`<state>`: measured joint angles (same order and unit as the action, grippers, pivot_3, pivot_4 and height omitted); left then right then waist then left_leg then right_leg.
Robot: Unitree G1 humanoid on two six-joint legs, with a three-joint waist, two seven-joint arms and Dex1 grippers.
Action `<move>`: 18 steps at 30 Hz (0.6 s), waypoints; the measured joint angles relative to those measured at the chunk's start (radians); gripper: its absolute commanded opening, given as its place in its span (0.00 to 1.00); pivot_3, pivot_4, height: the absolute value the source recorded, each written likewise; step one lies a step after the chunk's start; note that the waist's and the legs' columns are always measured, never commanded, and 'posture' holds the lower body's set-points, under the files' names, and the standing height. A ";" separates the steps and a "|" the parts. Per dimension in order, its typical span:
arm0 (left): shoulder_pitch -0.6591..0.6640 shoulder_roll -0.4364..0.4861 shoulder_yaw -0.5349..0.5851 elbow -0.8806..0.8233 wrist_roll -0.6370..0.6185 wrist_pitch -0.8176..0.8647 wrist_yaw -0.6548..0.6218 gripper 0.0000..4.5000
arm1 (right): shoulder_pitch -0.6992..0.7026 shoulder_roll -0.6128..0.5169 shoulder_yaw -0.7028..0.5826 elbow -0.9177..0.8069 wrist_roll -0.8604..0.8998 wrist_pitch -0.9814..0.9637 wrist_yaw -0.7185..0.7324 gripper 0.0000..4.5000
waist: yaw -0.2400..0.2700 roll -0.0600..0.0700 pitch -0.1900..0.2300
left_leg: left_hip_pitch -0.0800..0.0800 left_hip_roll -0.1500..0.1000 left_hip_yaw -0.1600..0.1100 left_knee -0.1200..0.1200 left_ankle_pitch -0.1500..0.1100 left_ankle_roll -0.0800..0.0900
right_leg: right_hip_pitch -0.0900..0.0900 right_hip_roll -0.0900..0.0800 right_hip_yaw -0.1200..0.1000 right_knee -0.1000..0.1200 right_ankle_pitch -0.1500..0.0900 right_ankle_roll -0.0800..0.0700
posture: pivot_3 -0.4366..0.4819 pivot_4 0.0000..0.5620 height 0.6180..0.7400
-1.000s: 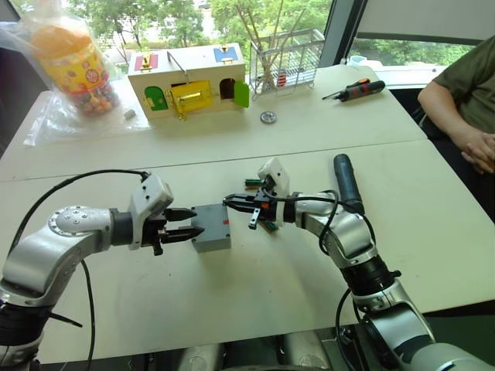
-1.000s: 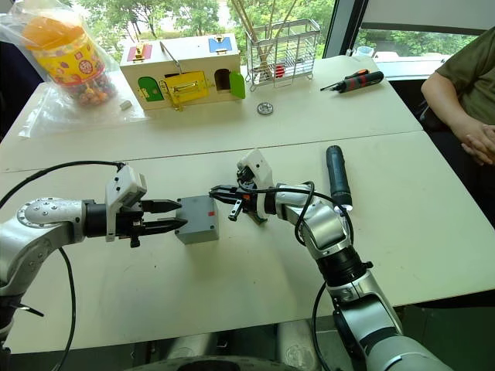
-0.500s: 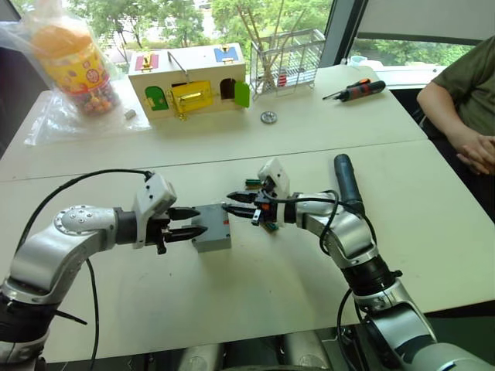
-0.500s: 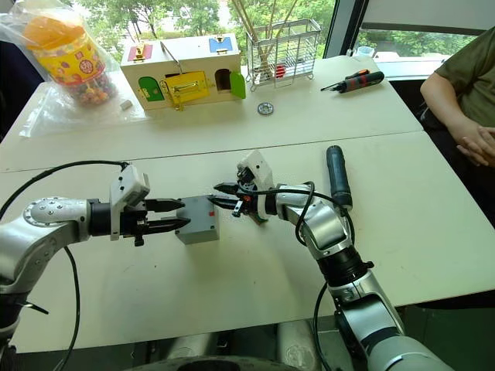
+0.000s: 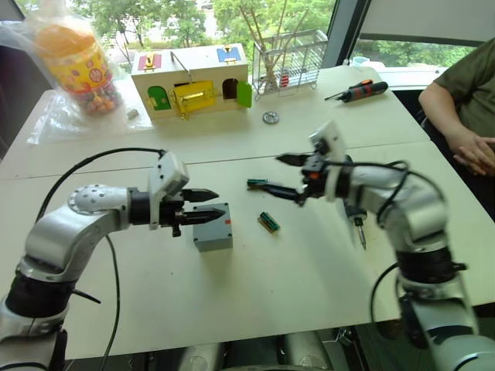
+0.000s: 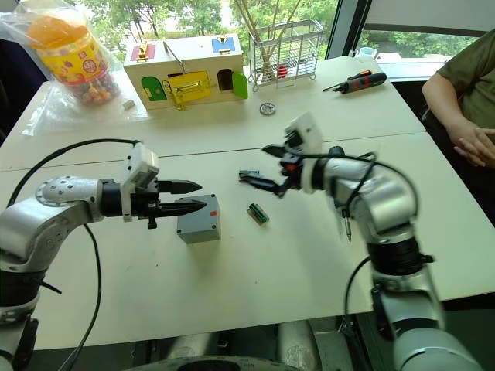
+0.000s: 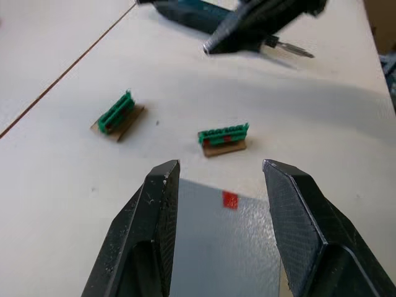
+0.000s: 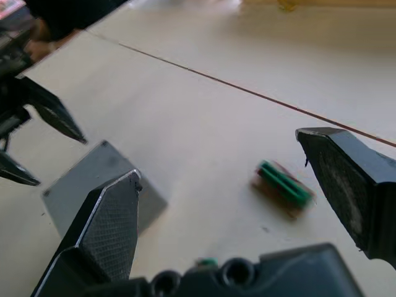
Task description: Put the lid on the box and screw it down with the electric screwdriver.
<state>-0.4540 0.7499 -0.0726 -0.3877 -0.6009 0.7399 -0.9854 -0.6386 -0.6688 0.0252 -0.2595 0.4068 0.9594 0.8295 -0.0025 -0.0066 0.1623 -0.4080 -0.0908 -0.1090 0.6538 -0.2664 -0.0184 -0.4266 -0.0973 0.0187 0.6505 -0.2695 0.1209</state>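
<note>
My left claw (image 5: 207, 206) hovers just over the box's left edge, black tapered fingers apart, holding nothing. The box (image 5: 213, 226) is a small grey matte plastic square with a flat closed-looking top and a tiny red mark (image 7: 230, 200) near its right edge; it sits on the near desk (image 5: 255, 301), left of centre. I can't tell whether that flat top is the lid.

My right claw (image 5: 282, 173) is raised right of the box and well apart from it, fingers spread wide, empty; the finger pads (image 8: 108, 232) show a fine cross-hatch texture.

Two small green ribbed connector pieces on brown bases lie on the desk: one (image 5: 267, 222) just right of the box, the other (image 5: 255, 183) farther off, under my right claw.

The screwdriver (image 7: 204, 13) is a thick dark cylinder lying at the right, mostly behind my right arm; its thin metal bit (image 5: 360, 232) points toward the near edge.

On the far desk: a wooden box (image 5: 189, 79) with coloured doors, a wire rack (image 5: 290, 56), a small metal disc (image 5: 270, 117), a black-and-orange manual screwdriver (image 5: 356, 91), and a clear bag with a yellow jar (image 5: 73, 62) of candy. A person (image 5: 464, 116) sits at far right, hands on lap.
</note>
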 measured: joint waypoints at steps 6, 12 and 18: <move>-0.074 -0.046 -0.144 0.013 0.087 -0.100 -0.055 0.48 | -0.134 -0.275 0.063 0.140 0.009 0.266 0.060 0.99 | -0.015 0.001 0.000 | 0.000 0.001 0.004 -0.001 0.000 0.001 | -0.001 -0.001 0.003 0.000 0.000 0.000 | 0.48 0.27 1.00; -0.074 -0.082 -0.228 0.054 0.179 -0.189 -0.097 0.48 | -0.299 -0.381 0.305 0.392 0.006 0.448 0.202 0.99 | -0.013 0.001 0.000 | 0.000 0.002 0.006 0.000 -0.003 0.006 | -0.001 -0.001 0.004 -0.001 0.000 0.000 | 0.48 0.27 1.00; -0.057 -0.127 -0.248 0.073 0.236 -0.231 -0.071 0.48 | -0.407 -0.362 0.521 0.585 -0.054 0.421 0.321 0.99 | -0.009 0.001 0.001 | -0.001 0.001 0.006 0.003 -0.003 0.005 | -0.001 0.000 0.004 -0.001 0.000 0.000 | 0.48 0.27 1.00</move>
<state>-0.5113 0.6226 -0.3208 -0.3144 -0.3648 0.5089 -1.0561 -1.0457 -1.0304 0.5465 0.3250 0.3523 1.3801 1.1501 -0.0115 -0.0053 0.1629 -0.4090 -0.0902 -0.1027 0.6571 -0.2691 -0.0135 -0.4275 -0.0977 0.0228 0.6495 -0.2695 0.1211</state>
